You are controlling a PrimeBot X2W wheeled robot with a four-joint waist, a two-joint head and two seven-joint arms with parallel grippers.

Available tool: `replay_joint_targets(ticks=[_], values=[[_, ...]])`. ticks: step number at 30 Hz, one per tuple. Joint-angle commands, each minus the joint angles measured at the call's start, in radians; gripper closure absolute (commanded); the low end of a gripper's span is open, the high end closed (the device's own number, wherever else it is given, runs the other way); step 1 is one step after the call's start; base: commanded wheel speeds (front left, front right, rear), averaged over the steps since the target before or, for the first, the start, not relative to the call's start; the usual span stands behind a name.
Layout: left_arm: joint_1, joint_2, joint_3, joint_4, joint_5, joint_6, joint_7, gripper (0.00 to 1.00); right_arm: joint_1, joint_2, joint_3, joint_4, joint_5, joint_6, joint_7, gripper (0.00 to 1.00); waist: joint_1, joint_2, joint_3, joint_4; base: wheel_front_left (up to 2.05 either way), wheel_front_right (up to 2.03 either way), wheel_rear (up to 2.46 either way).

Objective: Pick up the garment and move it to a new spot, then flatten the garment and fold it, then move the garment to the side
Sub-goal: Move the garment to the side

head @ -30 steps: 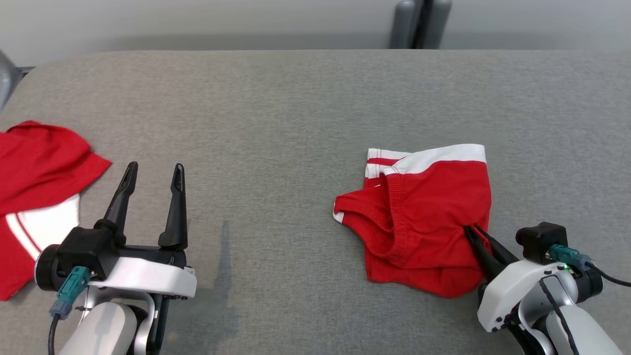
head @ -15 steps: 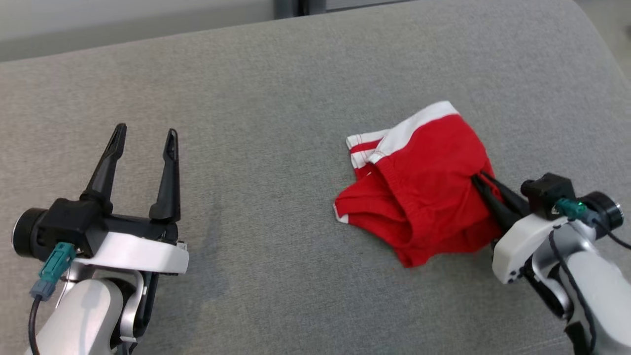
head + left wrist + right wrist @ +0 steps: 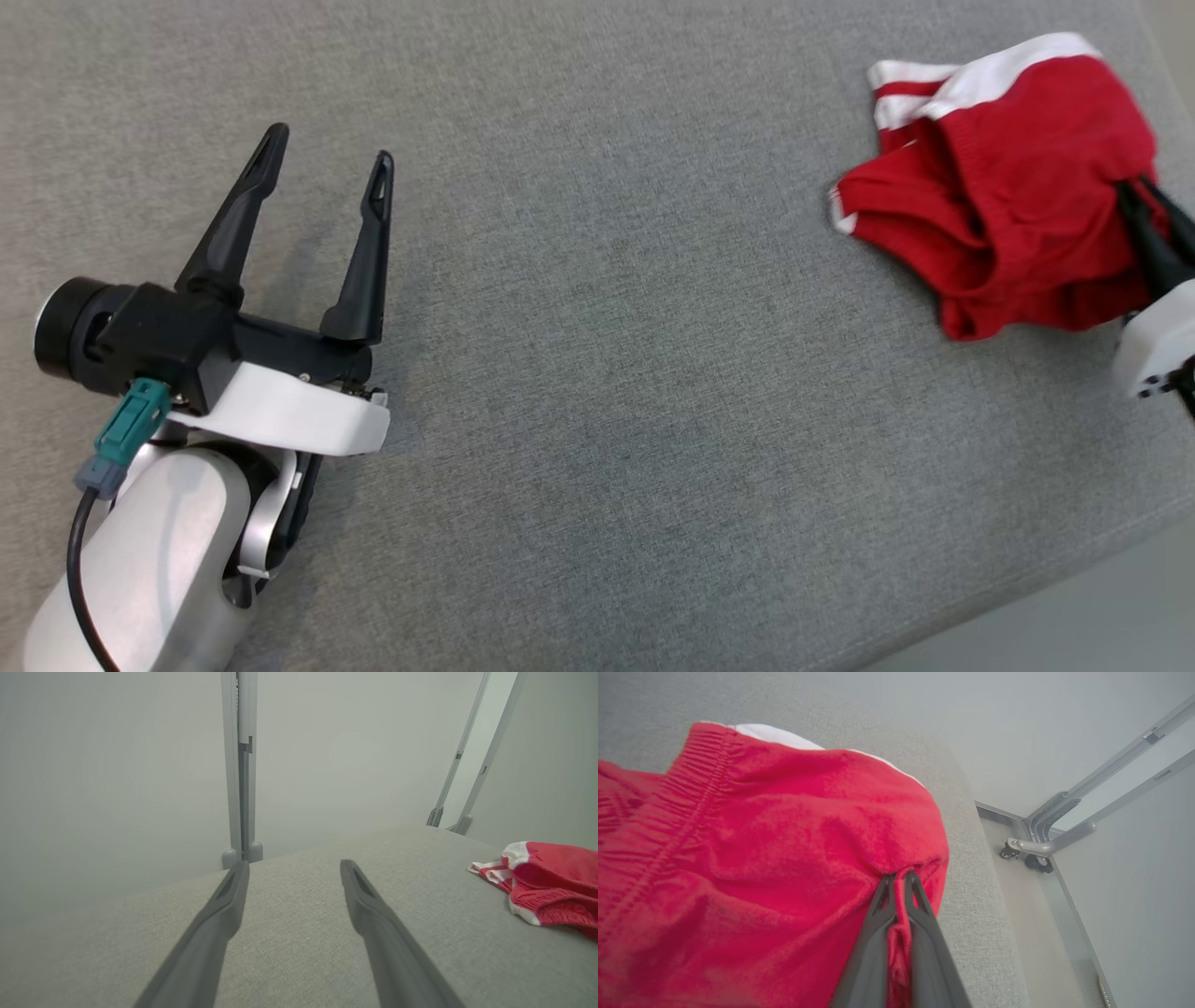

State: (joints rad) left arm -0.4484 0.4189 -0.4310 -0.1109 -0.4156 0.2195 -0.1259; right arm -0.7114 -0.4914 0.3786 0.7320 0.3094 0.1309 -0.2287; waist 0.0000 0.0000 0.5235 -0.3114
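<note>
Pinching the red garment [image 3: 1013,177] (white-banded) near the table [image 3: 607,373] edge, the right gripper [image 3: 899,877] has fingers clamped on it; left gripper [image 3: 329,147] fingers stand apart, empty.

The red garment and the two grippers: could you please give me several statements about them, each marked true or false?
1. The right gripper is shut on a pinch of the red garment. True.
2. The left gripper is shut. False: its jaws stand wide open with nothing between them.
3. The garment has a white band along one edge. True.
4. The garment lies between the left gripper's fingers. False: it lies well apart from them, over by the right gripper.
5. The garment is spread out flat on the floor. False: it sits bunched and creased on the grey fabric surface.
</note>
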Motion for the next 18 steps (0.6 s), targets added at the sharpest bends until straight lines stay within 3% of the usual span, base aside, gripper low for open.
replay_joint_targets(ticks=[1, 5, 6, 7, 8, 9, 18], values=[[-0.017, 0.002, 0.001, 0.000, 0.006, -0.007, -0.001, 0.00, -0.018, -0.010, -0.002, 0.006, 0.000, 0.000, -0.010, 1.00, 0.0000, 0.0000, 0.021, -0.013, 0.00, 0.00, 0.00], [-0.041, 0.001, -0.012, 0.004, 0.013, -0.016, 0.009, 0.00, -0.079, -0.024, -0.027, 0.080, -0.045, 0.000, -0.038, 1.00, 0.0000, 0.0000, 0.043, -0.013, 0.00, 0.00, 0.00], [-0.043, 0.002, -0.013, 0.004, 0.013, -0.017, 0.008, 0.00, -0.088, -0.015, -0.050, 0.077, -0.054, 0.000, -0.039, 0.71, 0.0000, 0.0000, 0.045, -0.013, 0.00, 0.00, 0.00], [-0.046, 0.003, -0.014, 0.003, 0.013, -0.017, 0.009, 0.00, -0.095, -0.008, -0.071, 0.070, -0.070, 0.000, -0.039, 0.57, 0.0000, 0.0000, 0.048, -0.013, 0.00, 0.00, 0.00], [-0.050, 0.004, -0.014, 0.003, 0.013, -0.018, 0.010, 0.00, -0.092, -0.001, -0.101, 0.074, -0.079, 0.000, -0.039, 0.24, 0.0000, 0.0000, 0.050, -0.012, 0.00, 0.00, 0.00], [-0.054, 0.005, -0.014, 0.004, 0.012, -0.019, 0.011, 0.00, -0.085, 0.009, -0.123, 0.065, -0.091, 0.000, -0.039, 0.00, 0.0000, 0.0000, 0.051, -0.011, 0.00, 0.00, 0.00], [-0.017, -0.005, -0.012, 0.030, -0.014, -0.009, -0.010, 0.00, 0.026, 0.079, -0.301, 0.030, -0.135, 0.000, -0.039, 0.00, 0.0000, 0.0000, -0.003, 0.007, 0.00, 0.00, 0.00]])
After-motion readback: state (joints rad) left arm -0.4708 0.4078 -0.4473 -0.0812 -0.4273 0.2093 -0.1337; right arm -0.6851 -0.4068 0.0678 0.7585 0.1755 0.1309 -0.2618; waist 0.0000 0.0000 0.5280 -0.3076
